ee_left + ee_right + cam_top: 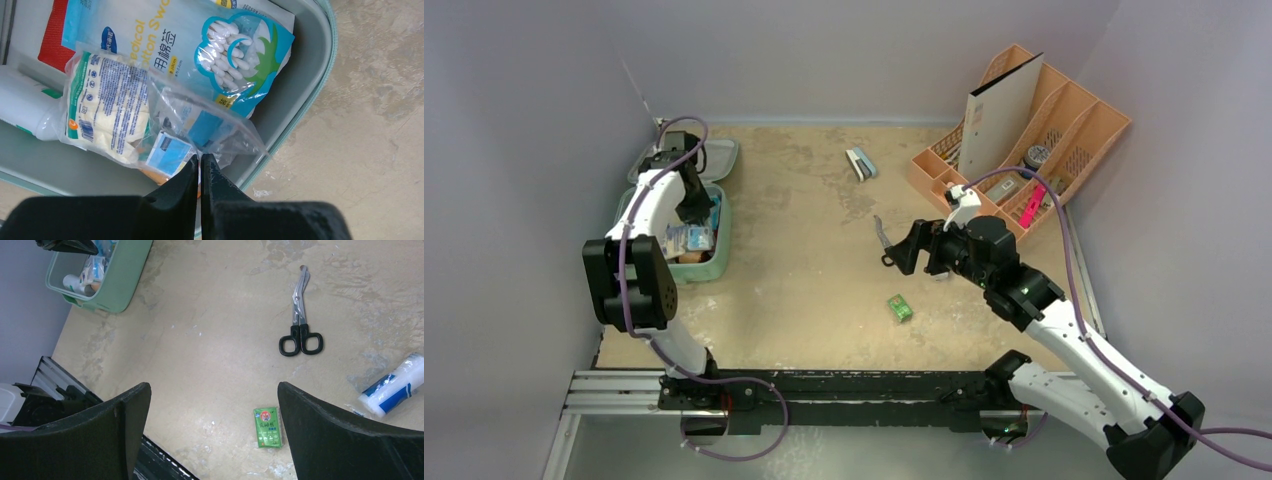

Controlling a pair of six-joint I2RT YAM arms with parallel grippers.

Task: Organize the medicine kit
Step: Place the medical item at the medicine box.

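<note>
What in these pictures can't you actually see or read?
- Top view: the left arm covers much of the medicine kit's contents.
- Left wrist view: the white bottle is cut by the left edge; a red item lies mostly under the cotton swab pack.
- Right wrist view: the green box's print is too small to read.

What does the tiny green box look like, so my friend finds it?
Start at the tan table, in the open middle toward its near edge. The tiny green box lies flat there alone. It is bright green and printed, unlike the black-handled scissors beyond it.
</note>
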